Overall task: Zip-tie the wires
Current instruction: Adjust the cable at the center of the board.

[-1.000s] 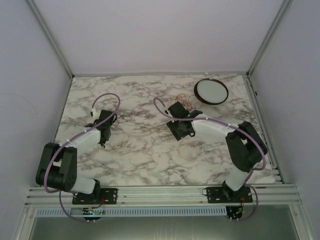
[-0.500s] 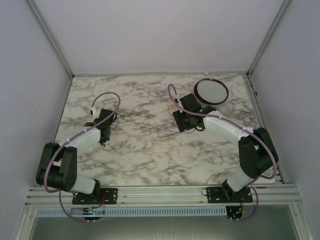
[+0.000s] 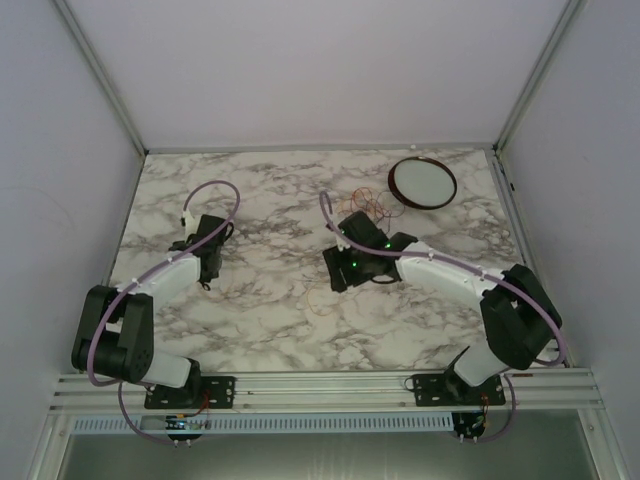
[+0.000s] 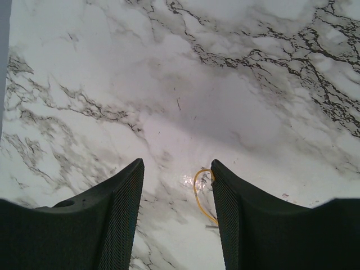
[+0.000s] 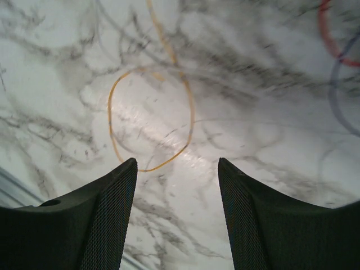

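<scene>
Wires (image 3: pixel 371 208) loose on the surface (image 3: pixel 260 200), neither tool gripping.
My right tool (image 5: pixel 177 166) hangs half-parted and empty above an orange loop (image 5: pixel 109 109) straying from the bunch beside the dish (image 3: pixel 422 182). My left tool (image 4: pixel 177 169), equally parted, straddles a yellow strand (image 4: pixel 195 188). I judge both are lined up to gather.

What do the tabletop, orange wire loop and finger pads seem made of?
Tabletop: marble-look surface, grey veins on white, glossy glare; real stone or laminate unclear. Orange wire loop: probably plastic-coated wire, thin, smooth, holding a curve. Finger pads: matte black, fine grid texture, likely rubber or plastic.
</scene>
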`<state>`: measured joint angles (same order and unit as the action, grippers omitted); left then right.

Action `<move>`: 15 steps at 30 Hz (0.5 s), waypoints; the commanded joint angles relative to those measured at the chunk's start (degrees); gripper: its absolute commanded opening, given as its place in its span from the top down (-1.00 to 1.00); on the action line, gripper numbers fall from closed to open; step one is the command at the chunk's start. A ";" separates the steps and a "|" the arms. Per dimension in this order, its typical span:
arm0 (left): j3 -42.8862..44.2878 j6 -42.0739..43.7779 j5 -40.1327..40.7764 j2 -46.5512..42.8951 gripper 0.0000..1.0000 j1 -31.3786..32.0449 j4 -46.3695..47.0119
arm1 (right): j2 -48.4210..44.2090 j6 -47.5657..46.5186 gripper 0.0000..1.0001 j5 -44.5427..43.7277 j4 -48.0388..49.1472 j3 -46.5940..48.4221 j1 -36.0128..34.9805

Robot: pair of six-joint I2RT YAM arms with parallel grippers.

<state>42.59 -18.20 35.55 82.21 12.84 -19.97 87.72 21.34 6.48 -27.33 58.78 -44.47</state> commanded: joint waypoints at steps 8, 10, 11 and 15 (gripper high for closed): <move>-0.67 0.27 -0.85 1.08 0.12 -0.40 1.05 | 4.22 12.21 -0.18 -1.84 0.30 -2.66 -6.31; -0.97 0.27 -0.86 1.23 0.20 -0.41 1.31 | 5.45 12.85 -0.13 -2.14 0.02 -2.62 -6.33; -1.04 0.27 -0.79 1.43 0.25 -0.40 1.36 | 5.96 13.17 -0.09 -2.46 0.06 -2.62 -6.33; -0.84 0.33 -0.43 2.19 0.42 -0.43 0.98 | 7.08 13.56 0.10 -4.79 0.03 -2.63 -6.33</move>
<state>42.15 -17.82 34.57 83.37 12.71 -19.53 94.08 32.64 4.56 -27.49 55.68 -50.41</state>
